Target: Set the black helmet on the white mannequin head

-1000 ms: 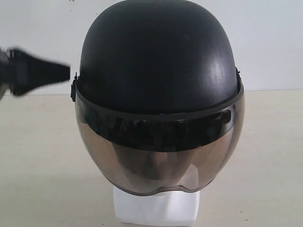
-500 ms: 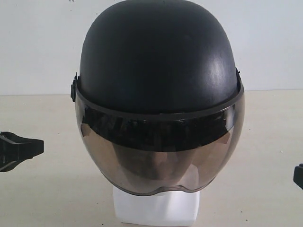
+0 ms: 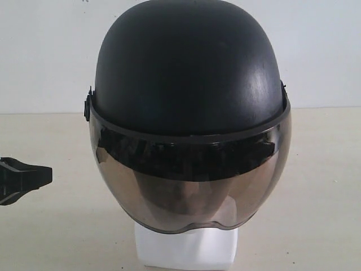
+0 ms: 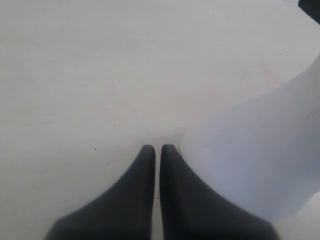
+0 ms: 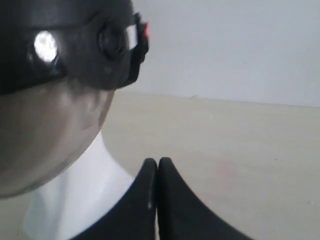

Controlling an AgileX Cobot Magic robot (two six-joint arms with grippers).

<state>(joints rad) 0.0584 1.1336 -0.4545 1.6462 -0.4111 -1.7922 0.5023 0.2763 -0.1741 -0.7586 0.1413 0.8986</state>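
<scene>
Matte black round helmet [image 3: 189, 73] sits on the white foam mannequin head [image 3: 186, 251]. Left tool [image 4: 157, 148] and right tool [image 5: 157, 162], both pinched together empty beside the head, should withdraw without brushing it.

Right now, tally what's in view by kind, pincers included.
black helmet: 1
white mannequin head: 1
pincers: 2 (left pincer, right pincer)
Total: 4
</scene>
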